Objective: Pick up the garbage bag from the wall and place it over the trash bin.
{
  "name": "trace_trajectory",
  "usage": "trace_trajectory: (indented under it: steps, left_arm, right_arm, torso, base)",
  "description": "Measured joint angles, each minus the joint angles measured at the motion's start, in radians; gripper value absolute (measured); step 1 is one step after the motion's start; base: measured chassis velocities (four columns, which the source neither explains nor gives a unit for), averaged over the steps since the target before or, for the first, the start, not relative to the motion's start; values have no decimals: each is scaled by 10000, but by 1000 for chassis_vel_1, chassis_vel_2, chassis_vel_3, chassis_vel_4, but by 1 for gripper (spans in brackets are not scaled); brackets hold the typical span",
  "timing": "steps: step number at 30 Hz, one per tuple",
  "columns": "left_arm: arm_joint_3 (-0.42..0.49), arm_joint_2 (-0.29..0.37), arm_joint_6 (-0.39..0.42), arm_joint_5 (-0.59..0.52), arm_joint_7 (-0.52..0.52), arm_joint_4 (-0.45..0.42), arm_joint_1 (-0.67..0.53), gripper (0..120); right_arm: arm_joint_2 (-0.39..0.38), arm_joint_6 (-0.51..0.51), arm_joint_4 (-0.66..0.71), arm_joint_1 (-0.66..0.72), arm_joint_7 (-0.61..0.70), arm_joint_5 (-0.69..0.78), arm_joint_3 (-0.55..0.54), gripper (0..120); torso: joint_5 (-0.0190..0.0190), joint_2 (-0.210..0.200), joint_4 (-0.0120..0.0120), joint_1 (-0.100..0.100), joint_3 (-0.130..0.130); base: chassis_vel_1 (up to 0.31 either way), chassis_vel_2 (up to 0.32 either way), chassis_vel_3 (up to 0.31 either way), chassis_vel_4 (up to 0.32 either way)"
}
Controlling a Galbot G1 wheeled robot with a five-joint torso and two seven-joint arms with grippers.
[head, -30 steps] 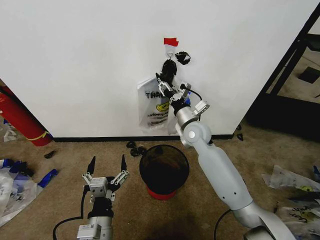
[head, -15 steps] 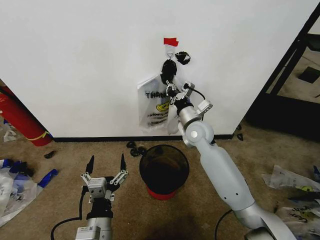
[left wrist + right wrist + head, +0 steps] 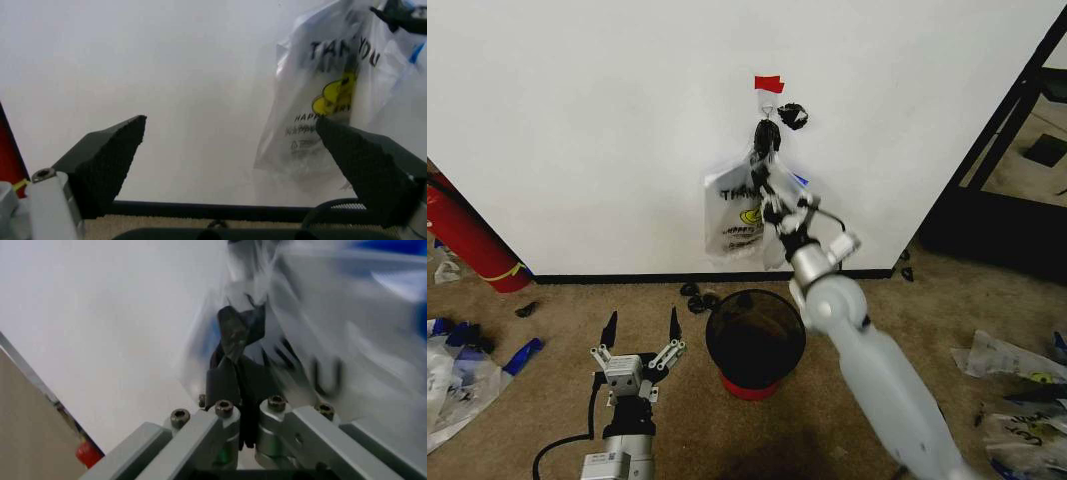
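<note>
The garbage bag (image 3: 739,215), whitish with black print and a yellow mark, hangs on the white wall (image 3: 597,120) below a red tape strip (image 3: 769,83) and a hook (image 3: 769,98). My right gripper (image 3: 763,189) reaches up to the bag's gathered top. In the right wrist view its fingers (image 3: 227,352) are shut on the crinkled plastic (image 3: 313,315). The trash bin (image 3: 755,338), dark with a red base, stands on the carpet below the bag. My left gripper (image 3: 641,332) hovers open and low, left of the bin. It faces the wall and bag (image 3: 330,95), fingers (image 3: 107,150) spread.
A small black knotted clump (image 3: 793,116) sits on the wall right of the hook. A long red cylinder (image 3: 462,235) leans at the far left. Loose plastic bags lie on the floor at left (image 3: 457,375) and right (image 3: 1017,365). A black frame (image 3: 1012,105) stands at right.
My right arm has drawn back and down from the wall, its wrist now lower and nearer the bin. The bag's top stretches with it and the bag has shifted slightly right. The left arm has not moved.
</note>
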Motion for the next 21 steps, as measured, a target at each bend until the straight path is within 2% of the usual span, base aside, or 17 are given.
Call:
trace_trajectory:
  steps: [12,16,17,21]
  left_arm:
    - [151,93,6,-131,0,265,-165,100]
    - [177,101,14,-150,2,291,-208,100]
    - [208,108,26,-165,4,304,-242,100]
    - [238,131,31,-172,4,316,-255,100]
  right_arm:
    - [-607,890,1481,-2904,-824,-2280,426,0]
    - [-683,1075,1625,-3317,-928,-2612,538,0]
    - [-728,1347,1803,-3944,-1150,-3035,740,0]
    - [-716,1953,1896,-4973,-1673,-3791,1008,0]
  torso:
    - [-1,0,2,0,0]
    - [0,0,3,0,-1]
    - [-1,0,3,0,0]
    - [-1,0,2,0,0]
  base:
    - [0,0,0,0]
    - [0,0,0,0]
    - [0,0,0,0]
    - [0,0,0,0]
